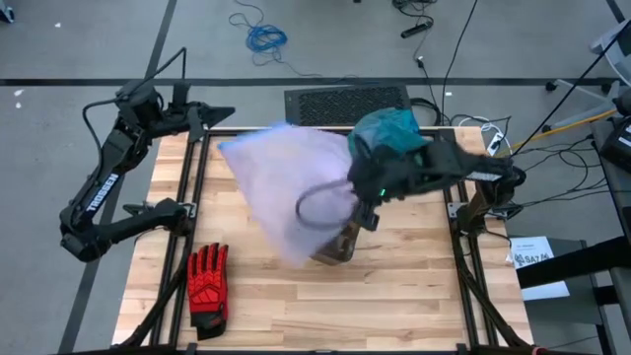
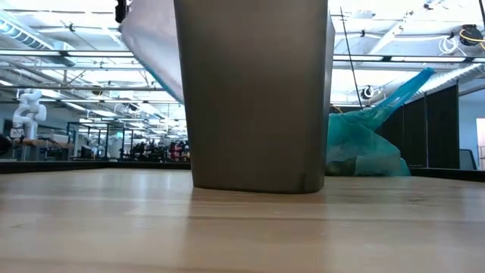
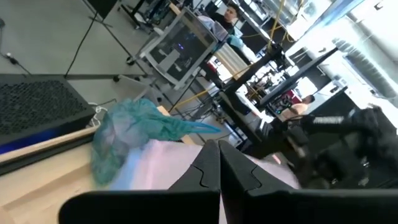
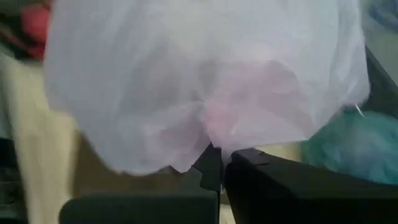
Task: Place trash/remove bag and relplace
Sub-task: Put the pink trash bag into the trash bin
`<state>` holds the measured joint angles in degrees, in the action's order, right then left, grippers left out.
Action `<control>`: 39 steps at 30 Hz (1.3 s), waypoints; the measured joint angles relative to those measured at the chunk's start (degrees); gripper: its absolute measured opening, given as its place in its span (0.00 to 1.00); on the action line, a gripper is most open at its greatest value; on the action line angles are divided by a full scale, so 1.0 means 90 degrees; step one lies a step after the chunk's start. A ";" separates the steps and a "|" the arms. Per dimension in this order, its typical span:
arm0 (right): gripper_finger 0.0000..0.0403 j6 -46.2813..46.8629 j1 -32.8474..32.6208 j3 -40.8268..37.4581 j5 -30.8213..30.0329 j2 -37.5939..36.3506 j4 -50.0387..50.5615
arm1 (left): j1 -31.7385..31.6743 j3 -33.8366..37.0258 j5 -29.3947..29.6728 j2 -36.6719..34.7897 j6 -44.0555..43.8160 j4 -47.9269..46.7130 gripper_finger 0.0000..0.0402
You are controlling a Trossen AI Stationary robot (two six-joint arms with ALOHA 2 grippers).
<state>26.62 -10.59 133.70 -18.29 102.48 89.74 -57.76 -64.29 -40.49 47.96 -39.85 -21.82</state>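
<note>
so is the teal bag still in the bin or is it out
Out. The teal bag lies bunched on the table's far edge, behind the upright bin, while the right gripper pinches the lilac bag.

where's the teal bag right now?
High view: the teal bag lies bunched at the table's far edge, right of centre, beside the pale lilac bag and just behind the right arm, off the bin.

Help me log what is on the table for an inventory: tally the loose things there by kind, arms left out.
Bags: 2, the teal-green bag and the pale lilac bag
Bins: 1, the grey bin
Gloves: 1, the red-and-black glove
Total: 4
</note>
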 joint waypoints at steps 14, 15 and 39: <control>0.00 0.0878 0.0458 -0.3031 -0.0504 0.0041 -0.1213 | 0.0002 0.0000 0.0010 0.0040 0.0004 0.0060 0.00; 0.00 0.0878 0.0555 -0.3247 -0.0312 0.0048 -0.1431 | 0.0002 0.0000 0.0010 0.0040 0.0000 0.0068 0.00; 0.23 0.1474 0.0809 -0.0524 0.1773 0.0007 0.0016 | 0.0002 0.0000 -0.0195 -0.0016 -0.0027 0.0044 0.00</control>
<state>39.89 -3.31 128.98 -2.33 102.54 89.88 -57.74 -64.29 -42.24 47.81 -40.10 -21.42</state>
